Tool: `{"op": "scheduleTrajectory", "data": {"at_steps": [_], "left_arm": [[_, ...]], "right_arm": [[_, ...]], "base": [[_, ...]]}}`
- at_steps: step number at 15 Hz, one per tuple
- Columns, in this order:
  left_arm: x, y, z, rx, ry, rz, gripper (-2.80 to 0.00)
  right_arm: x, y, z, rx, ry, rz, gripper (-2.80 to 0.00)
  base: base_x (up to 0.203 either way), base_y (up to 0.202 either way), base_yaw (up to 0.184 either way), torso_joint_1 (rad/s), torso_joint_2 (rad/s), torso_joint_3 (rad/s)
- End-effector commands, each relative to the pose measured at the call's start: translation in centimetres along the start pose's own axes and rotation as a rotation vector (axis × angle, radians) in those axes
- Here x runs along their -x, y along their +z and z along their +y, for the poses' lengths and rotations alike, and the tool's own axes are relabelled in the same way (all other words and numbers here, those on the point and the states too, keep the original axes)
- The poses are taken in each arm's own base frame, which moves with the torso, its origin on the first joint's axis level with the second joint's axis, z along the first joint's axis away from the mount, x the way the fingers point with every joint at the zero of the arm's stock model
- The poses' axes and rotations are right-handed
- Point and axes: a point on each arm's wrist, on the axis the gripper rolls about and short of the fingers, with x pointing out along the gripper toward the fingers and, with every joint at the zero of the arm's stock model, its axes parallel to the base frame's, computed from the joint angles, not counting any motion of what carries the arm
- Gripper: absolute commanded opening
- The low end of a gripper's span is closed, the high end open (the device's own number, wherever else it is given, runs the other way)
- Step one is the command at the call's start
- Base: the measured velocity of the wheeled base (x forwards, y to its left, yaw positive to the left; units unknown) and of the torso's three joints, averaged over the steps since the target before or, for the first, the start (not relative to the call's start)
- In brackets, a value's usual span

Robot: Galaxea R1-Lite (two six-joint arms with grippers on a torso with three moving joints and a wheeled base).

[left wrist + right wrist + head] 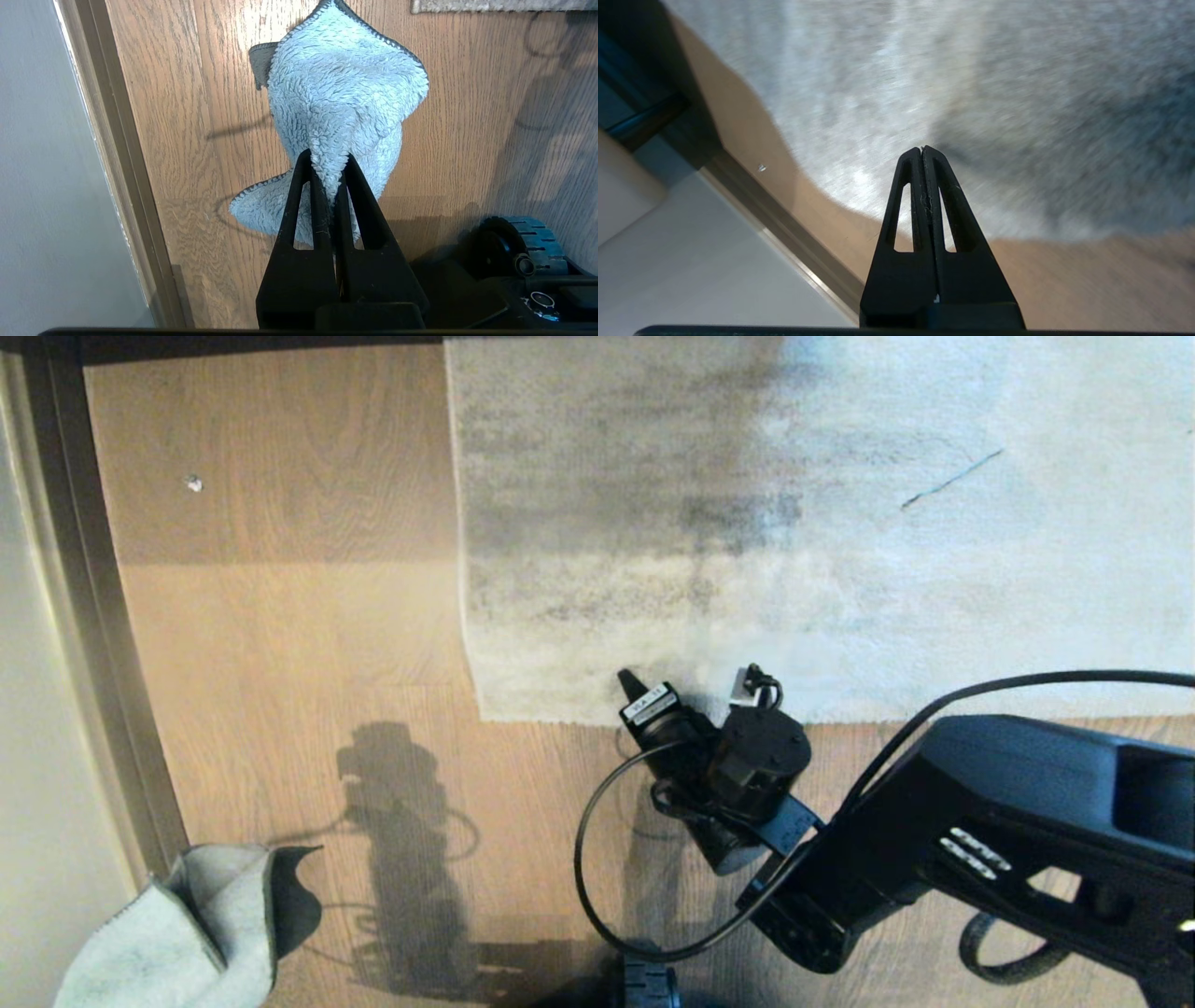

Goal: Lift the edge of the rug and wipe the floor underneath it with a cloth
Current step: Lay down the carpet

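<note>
The rug edge (653, 714) looks thin, short-piled and limp, so I judge it light but floppy; it should peel up readily if pinched right at the border, best near the square corner (481, 714) where two free sides meet, though a flat-lying edge gives closed tips little to catch and they would need to part and slide under it; the cloth (341, 93) is a soft, fluffy rag with stitched edges, light and compliant, likely to drape and bunch rather than hold a shape, so it wants pressing flat against the floor (280, 635) to wipe well. The right end effector (923, 150) has its fingers pressed together and points at the rug by its near border, close to that corner, with bare planks on the near side; whether the tips touch the pile or have hold of any of it I cannot tell. The left end effector (329, 163) is clenched on a fold of the cloth, which hangs from it over the planks near the skirting strip (84, 616), well apart from the rug and toward the floor's left side.
</note>
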Motion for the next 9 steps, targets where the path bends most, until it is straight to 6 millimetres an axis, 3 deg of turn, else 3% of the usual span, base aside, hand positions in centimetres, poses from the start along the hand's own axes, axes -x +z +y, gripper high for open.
{"op": "scheduleTrajectory", "data": {"at_steps": [1,9], "left_arm": [[0.0,0.0,0.0,0.0,0.0,-0.001,-2.8],[0.0,0.0,0.0,0.0,-0.001,-0.001,-2.8]], "right_arm": [[-1.1,-0.8,-1.8,-0.011,0.016,-0.027,-2.8],[-2.2,0.1,-3.4,-0.004,0.003,-0.067,-2.8]], "base": [[0.0,0.0,0.0,0.0,0.0,0.0],[0.0,0.0,0.0,0.0,0.0,0.0]]}}
